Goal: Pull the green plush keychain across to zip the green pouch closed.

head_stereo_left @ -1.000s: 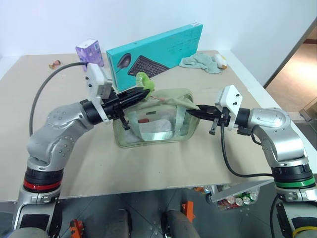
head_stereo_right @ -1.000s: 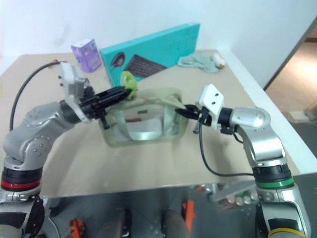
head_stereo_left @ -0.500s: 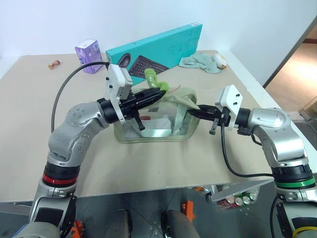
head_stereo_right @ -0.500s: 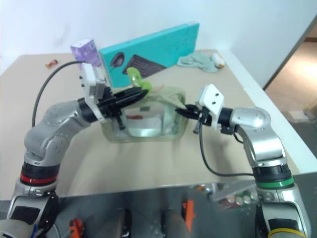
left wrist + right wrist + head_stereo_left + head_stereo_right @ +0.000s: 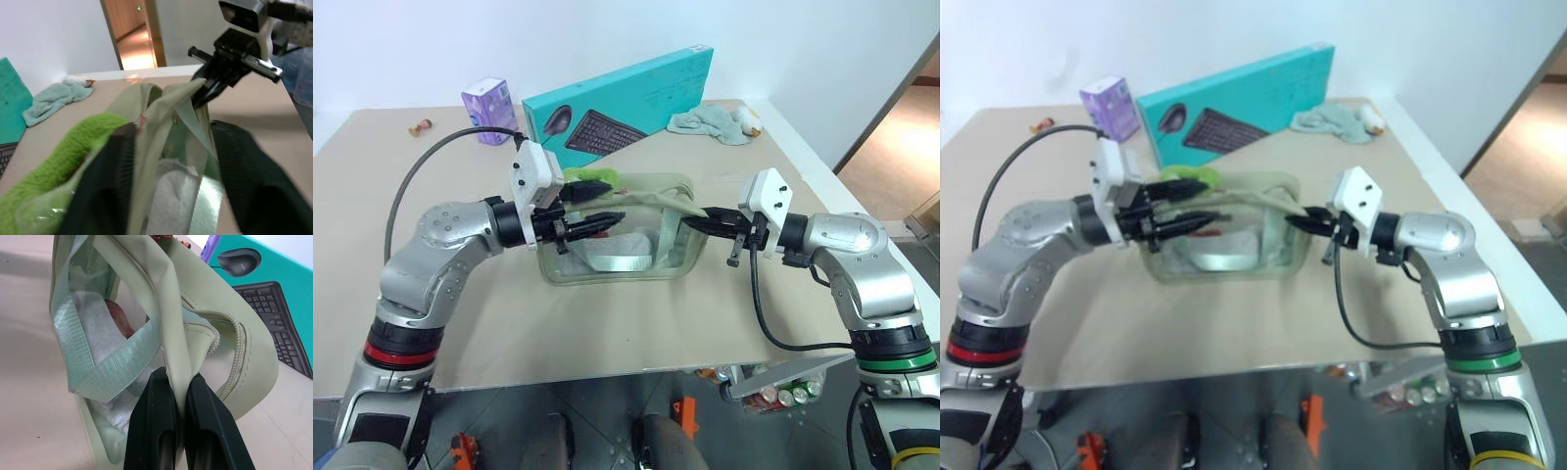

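- In the middle of the table (image 5: 460, 323), I see the green pouch (image 5: 617, 257) standing up, just in front of the teal keyboard box (image 5: 626, 98).
- My right gripper (image 5: 697, 218) has its jaws clenched on the pouch's end, pinching a fold of the green cloth. That holds the pouch steady for me.
- My left gripper (image 5: 607, 201) reaches in from the other side. Its jaws are spread apart, one finger above the pouch's top and one finger lower by the clear side.
- The green plush keychain (image 5: 592, 178) lies on the top of the pouch, near the left end, right by my upper finger. I think my jaws are around the pouch's top edge, not the keychain.
- From the left wrist, I can see the top of the pouch gaping, with white stuff inside. So I think the zip is mostly open.
- I can't see the little zip slider itself.
- What is done: the pouch is held, and my left gripper is at the keychain.
- What is left: get my left jaws around the keychain and squeeze it, then pull it along the top toward my right gripper until the pouch is shut.
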